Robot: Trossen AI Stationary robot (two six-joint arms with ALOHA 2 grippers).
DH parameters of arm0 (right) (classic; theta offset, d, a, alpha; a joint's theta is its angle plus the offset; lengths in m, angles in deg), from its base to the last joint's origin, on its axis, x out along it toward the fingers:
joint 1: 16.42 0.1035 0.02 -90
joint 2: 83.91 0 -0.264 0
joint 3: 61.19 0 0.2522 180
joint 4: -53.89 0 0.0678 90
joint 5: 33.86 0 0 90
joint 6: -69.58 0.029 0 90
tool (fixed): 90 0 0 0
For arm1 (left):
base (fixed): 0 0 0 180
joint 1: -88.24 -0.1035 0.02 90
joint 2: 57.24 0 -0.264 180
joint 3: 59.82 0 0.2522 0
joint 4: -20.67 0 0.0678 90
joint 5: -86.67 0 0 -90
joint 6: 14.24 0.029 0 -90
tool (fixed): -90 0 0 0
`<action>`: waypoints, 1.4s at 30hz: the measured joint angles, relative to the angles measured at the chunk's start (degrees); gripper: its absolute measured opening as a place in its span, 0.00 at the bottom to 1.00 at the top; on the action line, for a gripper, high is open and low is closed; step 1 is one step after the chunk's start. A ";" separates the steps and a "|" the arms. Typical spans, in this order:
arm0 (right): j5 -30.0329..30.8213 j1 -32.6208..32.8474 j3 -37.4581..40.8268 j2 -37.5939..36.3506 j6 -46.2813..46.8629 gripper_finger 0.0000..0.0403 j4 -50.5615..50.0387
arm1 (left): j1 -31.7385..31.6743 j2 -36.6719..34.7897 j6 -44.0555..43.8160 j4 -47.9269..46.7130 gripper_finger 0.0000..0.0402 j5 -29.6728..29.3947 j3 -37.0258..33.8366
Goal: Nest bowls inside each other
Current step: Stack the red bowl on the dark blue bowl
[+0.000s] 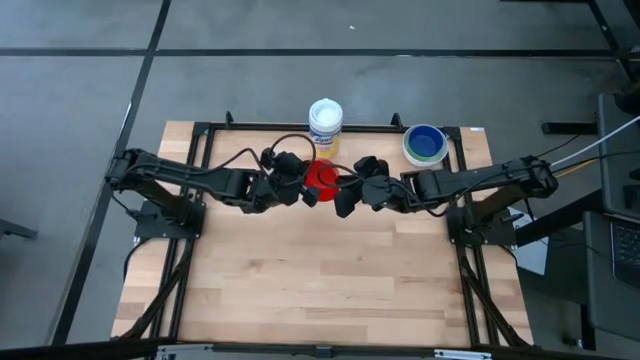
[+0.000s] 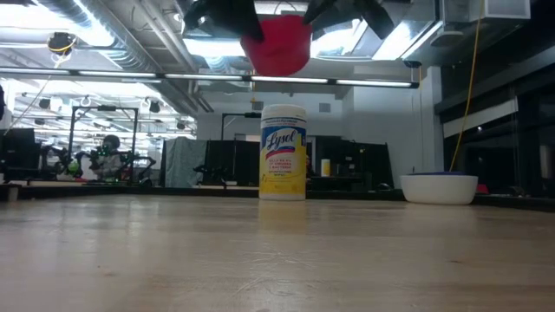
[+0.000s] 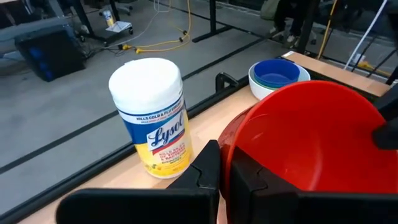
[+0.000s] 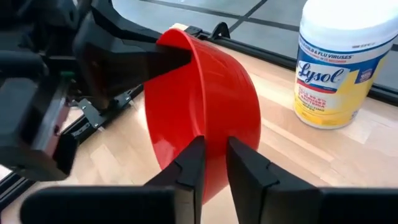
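The red bowl [image 1: 320, 177] hangs high over the table's far middle, between my two grippers, just in front of the white canister [image 1: 325, 125]. My left gripper [image 1: 306, 188] is shut on the bowl's left rim. My right gripper [image 1: 341, 192] is part open around its right rim. At the far right, a white bowl [image 1: 425, 146] rests on its base on the table with a blue bowl [image 3: 278, 70] nested inside it. In the low view the red bowl [image 2: 277, 43] hangs well above the canister's top. My left gripper pinches the red bowl's rim [image 3: 231, 144] on the bowl's left side, one finger inside the bowl and one [image 3: 205, 168] outside. It comes from the table's left, slanting slightly down. The bowl is lifted clear and tilted. My right gripper straddles the opposite rim [image 4: 214, 134], the wall passing between its two fingers [image 4: 193, 165]. It comes from the table's right, slanting down. The bowl hangs clear of the table, its hollow turned toward the left arm.
The Lysol canister [image 2: 284, 152] stands upright near the far edge, right behind the raised bowl. The black frame rails [image 1: 195, 200] run along the table's left, right and far sides. Bare wood [image 1: 320, 280] fills the near half.
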 joint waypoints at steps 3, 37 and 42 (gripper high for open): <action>-0.20 0.00 0.00 0.00 -0.76 0.17 0.30 | 1.07 -0.07 -1.35 -2.45 0.01 -0.49 1.00; 3.49 -7.56 -0.20 0.31 11.11 0.22 -12.08 | 19.40 -11.89 11.49 15.65 0.15 -1.33 2.97; 3.37 -16.47 -0.20 0.26 20.70 0.22 -23.39 | 26.08 -14.94 19.05 21.52 0.15 -8.60 2.91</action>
